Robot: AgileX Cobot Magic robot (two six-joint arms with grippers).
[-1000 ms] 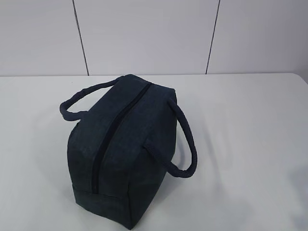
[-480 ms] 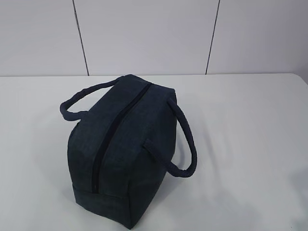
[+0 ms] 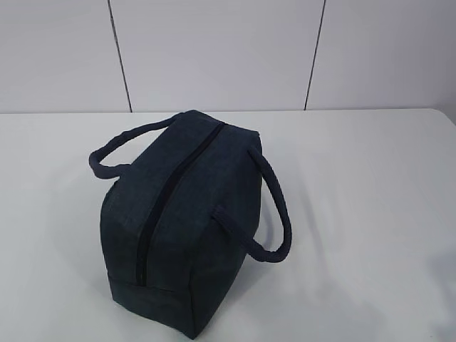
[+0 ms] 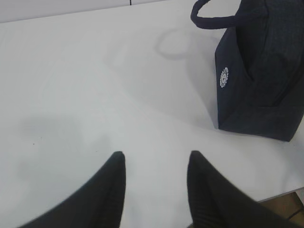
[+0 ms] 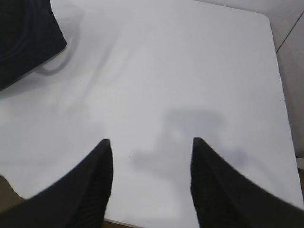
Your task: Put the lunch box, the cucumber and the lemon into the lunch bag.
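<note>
My left claw [image 4: 154, 159] hangs spread apart over bare table [image 4: 85, 95], nothing between the fingers. The lunch bag [image 4: 259, 80] sits ahead and to the right of it, near but apart, one strap handle [image 4: 213, 19] looping out toward my side. My right claw [image 5: 151, 145] is spread too and empty, with only a dark corner of the bag at its far upper left (a sliver, really). Left arm looks the nearer one to me.

From the outside camera the bag [image 3: 185, 221] stands on the table with its long axis running from near-left to far-right, and the zipper [image 3: 167, 203] follows that same line along the top; it looks closed. Both handles flop outward.

Lunch box, cucumber and lemon: not visible in any view, so I can't place them. I'd guess the zipper has to be opened first.

Against the earlier outside frames nothing differs; bag and handles sit the same, no arm in that view.
</note>
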